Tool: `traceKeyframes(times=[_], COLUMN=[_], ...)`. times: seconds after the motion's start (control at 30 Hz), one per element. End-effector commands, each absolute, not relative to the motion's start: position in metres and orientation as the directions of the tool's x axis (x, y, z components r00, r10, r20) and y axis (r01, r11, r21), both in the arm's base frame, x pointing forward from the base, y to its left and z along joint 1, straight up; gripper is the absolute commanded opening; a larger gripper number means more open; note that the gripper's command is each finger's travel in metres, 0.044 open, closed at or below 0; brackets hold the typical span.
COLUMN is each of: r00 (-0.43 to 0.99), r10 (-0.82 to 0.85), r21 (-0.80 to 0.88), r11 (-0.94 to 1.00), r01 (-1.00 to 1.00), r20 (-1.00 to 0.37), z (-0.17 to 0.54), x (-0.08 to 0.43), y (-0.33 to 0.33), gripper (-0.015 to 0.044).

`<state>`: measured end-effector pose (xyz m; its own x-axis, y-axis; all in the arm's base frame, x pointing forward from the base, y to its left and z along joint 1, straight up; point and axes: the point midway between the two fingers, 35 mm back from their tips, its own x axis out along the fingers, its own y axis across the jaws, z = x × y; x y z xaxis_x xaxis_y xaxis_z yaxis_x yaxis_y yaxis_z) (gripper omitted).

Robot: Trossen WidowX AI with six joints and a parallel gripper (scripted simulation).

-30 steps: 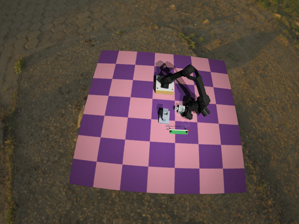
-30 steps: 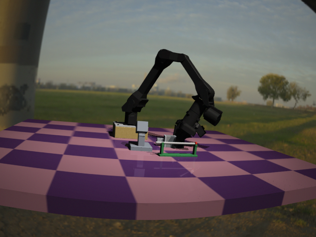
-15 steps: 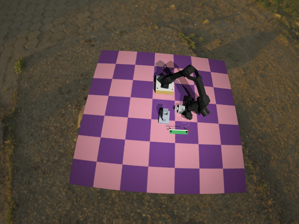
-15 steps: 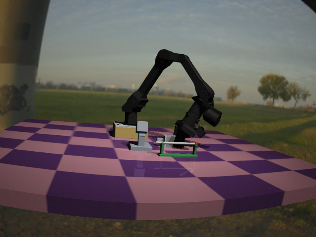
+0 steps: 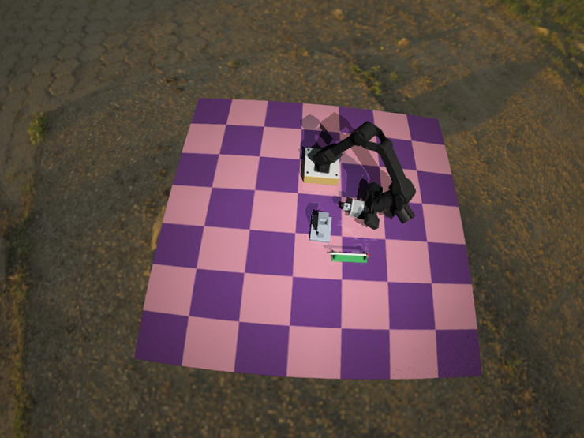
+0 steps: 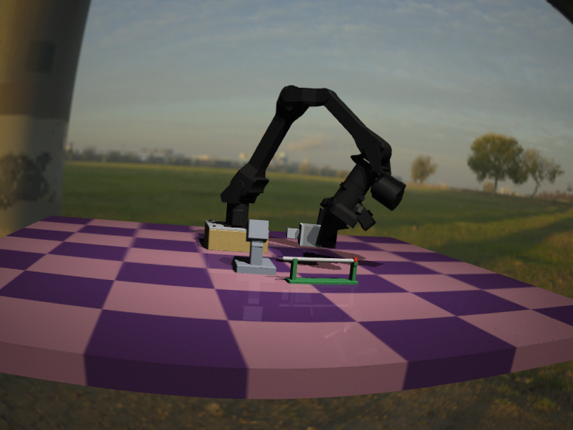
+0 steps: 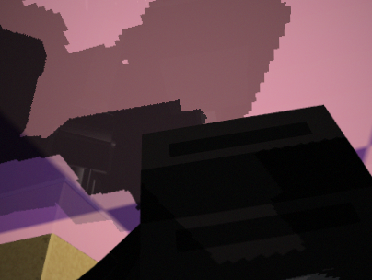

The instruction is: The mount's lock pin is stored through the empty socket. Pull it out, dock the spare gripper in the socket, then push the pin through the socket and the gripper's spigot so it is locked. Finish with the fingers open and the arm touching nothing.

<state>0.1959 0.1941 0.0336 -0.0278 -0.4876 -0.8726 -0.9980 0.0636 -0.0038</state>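
My gripper (image 5: 369,208) (image 6: 329,237) is shut on the spare gripper (image 5: 356,208) (image 6: 310,234) (image 7: 230,184), a black block with a light grey plate and spigot. It is held a little above the table, its spigot (image 5: 347,206) (image 6: 292,233) facing left in the top and exterior views. In the wrist view the dark body hides much of the fingers. The grey mount (image 5: 320,234) (image 6: 254,266) stands upright, with its socket (image 6: 258,230) on top and no pin visible in it. The white lock pin (image 5: 350,253) (image 6: 323,259), with a red end, lies across the posts of the green rack (image 5: 348,258) (image 6: 323,281).
The arm's base block (image 5: 321,179) (image 6: 226,240) (image 7: 66,260) stands behind the mount. The rack is in front of the held spare gripper and to the right of the mount. All stand on a pink and purple chequered table (image 5: 317,301) (image 6: 305,342).
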Motion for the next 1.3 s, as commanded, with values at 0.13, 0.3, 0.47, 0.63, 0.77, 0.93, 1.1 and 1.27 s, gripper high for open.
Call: traceKeyframes(times=[0.13,0.3,0.47,0.63,0.77,0.93,1.1,1.27], r00=[-0.016,-0.016,-0.021,-0.021,-0.060,-0.134,-0.203,-0.266], r10=[-0.478,-0.478,-0.479,-0.479,-0.465,-0.430,-0.386,-0.335], r21=[-0.018,-0.018,-0.011,-0.011,0.031,0.112,0.188,0.257], r11=[0.066,0.066,0.064,0.064,0.069,0.076,0.077,0.073], r01=[-0.998,-0.998,-0.998,-0.998,-0.997,-0.991,-0.979,-0.964], r20=[-0.878,-0.878,-0.877,-0.877,-0.883,-0.893,-0.900,-0.904], z=[0.089,0.105,0.098,0.098,0.097,0.097,0.097,0.097], x=[0.196,0.194,0.193,0.193,0.194,0.197,0.198,0.200], y=[0.193,0.190,0.191,0.191,0.185,0.175,0.165,0.156], gripper=[0.0000,0.0000,0.0000,0.0000,0.0000,0.0000,0.0000,0.0000])
